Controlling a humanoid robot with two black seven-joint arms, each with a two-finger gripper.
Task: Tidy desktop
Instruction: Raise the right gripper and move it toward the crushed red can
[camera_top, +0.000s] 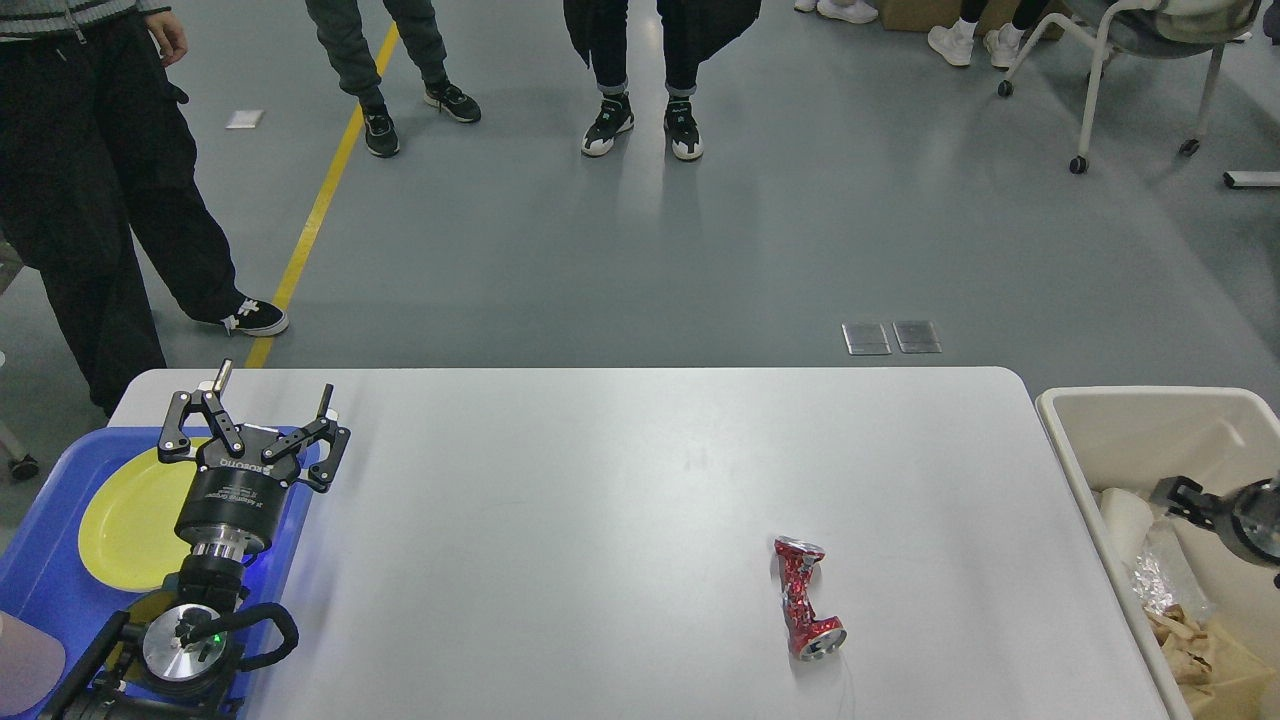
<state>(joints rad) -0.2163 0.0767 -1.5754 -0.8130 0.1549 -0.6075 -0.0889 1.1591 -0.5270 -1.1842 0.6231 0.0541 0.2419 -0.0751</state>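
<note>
Desktop (600, 520) is filling the lower middle of the head view, white with rounded corners, mostly bare. One crushed red can (806, 598) is lying on its side on it, right of center and toward the near edge, silver end pointing toward the camera, well apart from both grippers. Left gripper (270, 400) is hovering over the left edge of the desktop where it meets the blue tray (50, 560); its fingers are standing spread wide, nothing between them. What looks like a small silver-tipped stub is poking up just behind the left finger; can't tell what it is. Yellow plate (125, 520) is sitting in the tray, partly hidden by the gripper body. A pale rounded object is showing at the bottom left corner, cropped, can't identify it. Right gripper (1180, 494) is sitting over the cream bin (1080, 440) that is standing just beside the right end of the desktop; only the tip and part of the round wrist are in view at the frame edge, seen small and dark, so can't tell whether the fingers are apart or together, or whether anything is in them. Bin is holding crumpled foil (1160, 580), brown paper scraps (1200, 650) and a white piece (1125, 510). Beyond the table, several people are standing on the grey floor (700, 250), only legs and shoes visible, next to a yellow floor line (320, 205); a wheeled chair (1130, 60) is at top right.
</note>
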